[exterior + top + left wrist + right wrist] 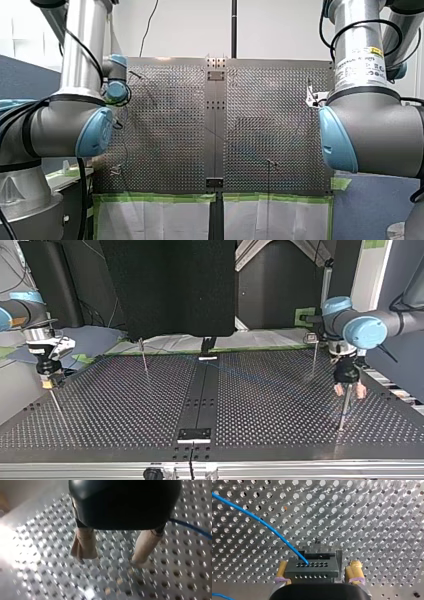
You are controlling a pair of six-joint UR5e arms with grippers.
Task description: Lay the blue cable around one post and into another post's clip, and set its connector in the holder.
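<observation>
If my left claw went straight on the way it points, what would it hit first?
Probably the perforated table: the left claw is open and points down at it, with nothing between. But the top view shows a thin post just below it. Depth is unclear, so it may touch that first.

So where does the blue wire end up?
In the right wrist view the blue cable runs into the dark connector block, which sits between my right gripper's fingers, over the perforated table.
</observation>
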